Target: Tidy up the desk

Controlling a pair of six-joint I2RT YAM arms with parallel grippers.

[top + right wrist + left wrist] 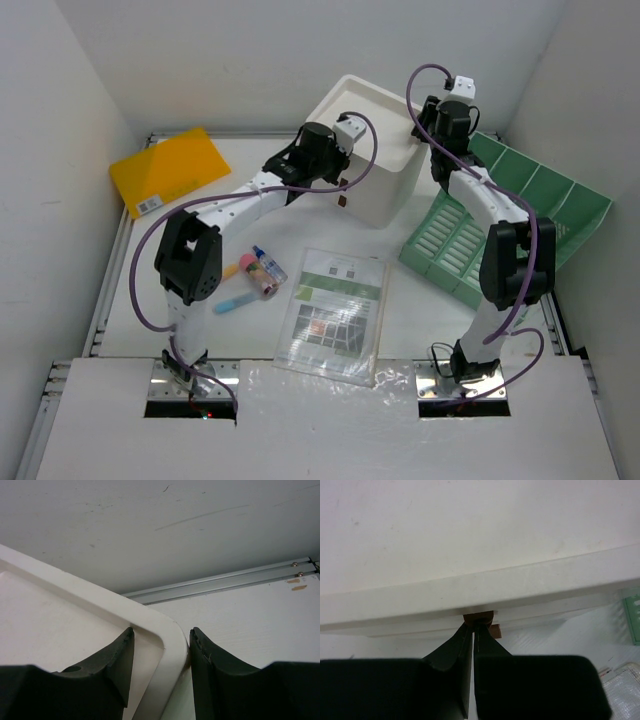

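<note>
The desk is a white tabletop with grey rail edges. A white cube box stands at its back middle. My left gripper is at the box's front left face, shut on a small brown drawer tab. A second brown tab sits just below and to the right of it. My right gripper straddles the box's back right corner rim, one finger inside the rim and one against the outer wall, closed on it.
A yellow folder lies at the back left. A green slotted tray lies tilted at the right. A laminated sheet lies at the front middle. Small markers and tubes lie beside the left arm.
</note>
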